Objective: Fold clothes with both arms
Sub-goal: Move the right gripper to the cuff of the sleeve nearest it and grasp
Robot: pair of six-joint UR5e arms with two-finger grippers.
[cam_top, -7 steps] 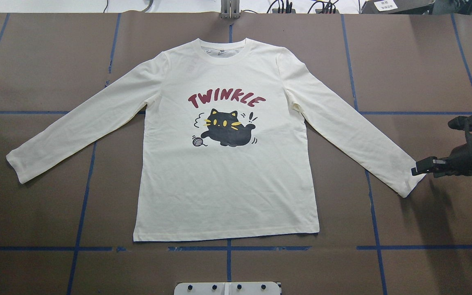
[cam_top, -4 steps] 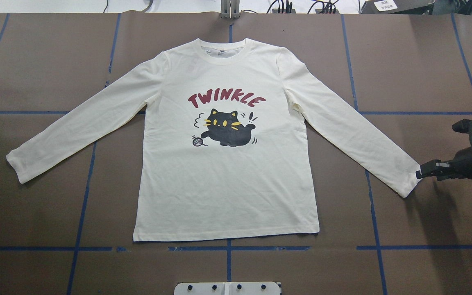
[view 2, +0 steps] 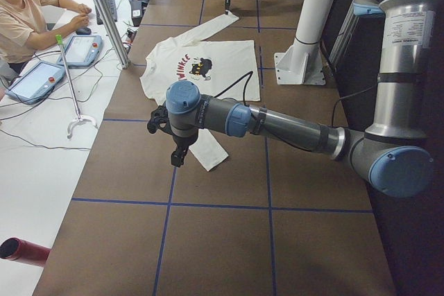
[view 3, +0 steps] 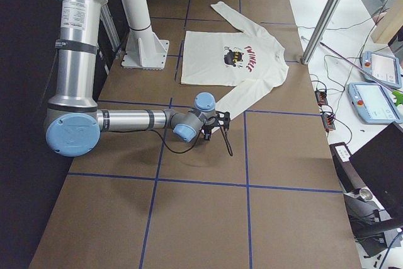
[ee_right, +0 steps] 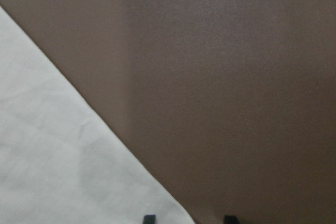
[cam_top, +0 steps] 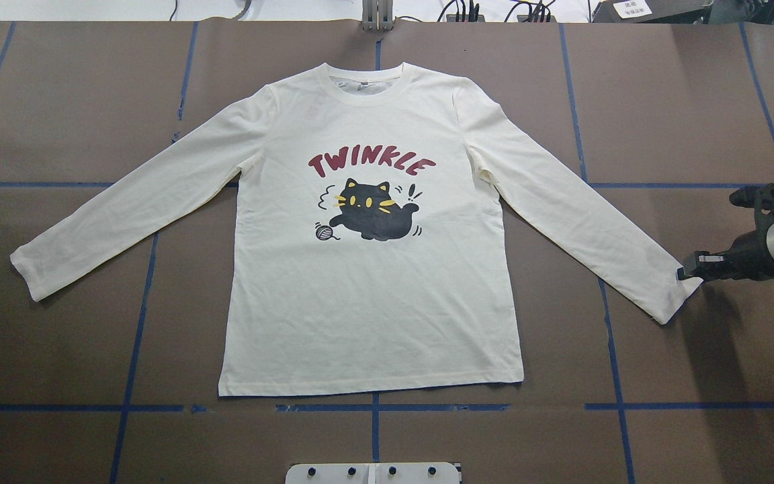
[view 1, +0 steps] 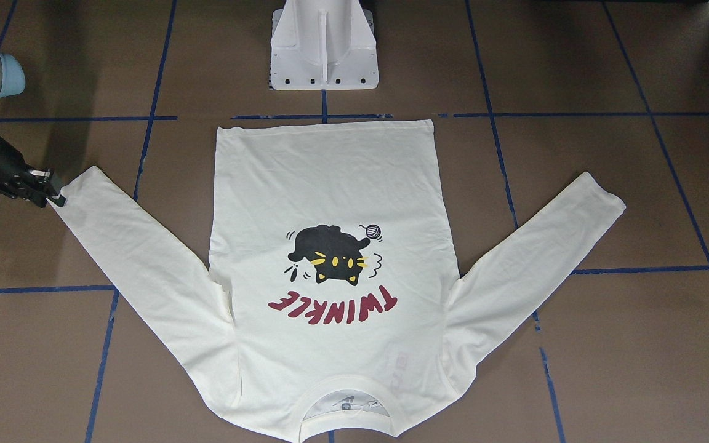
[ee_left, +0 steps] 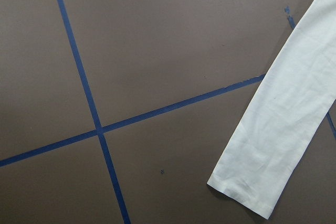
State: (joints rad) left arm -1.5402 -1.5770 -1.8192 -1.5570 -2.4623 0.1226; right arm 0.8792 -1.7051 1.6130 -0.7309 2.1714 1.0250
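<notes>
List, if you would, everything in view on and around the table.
shirt: one, cream, long-sleeved, cat print, flat mid-table.
table: one, brown, blue tape lines.
pedestal: one, white, table's robot edge.
person: one, tan top, seated beside table.
tablets: two, grey, by the person.
arms: two, grey, light-blue joints, one toward each cuff.
left gripper: one, black, above table near a cuff; opening unclear.
right gripper: one, black, closing, at the other cuff.

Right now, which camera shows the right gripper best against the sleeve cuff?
Overhead exterior: the right gripper sits at the cuff, unobstructed. Front-facing shows it nearly as well, but at the frame's edge. The side views show it small. Its wrist camera catches only two fingertips beside the cuff.
</notes>
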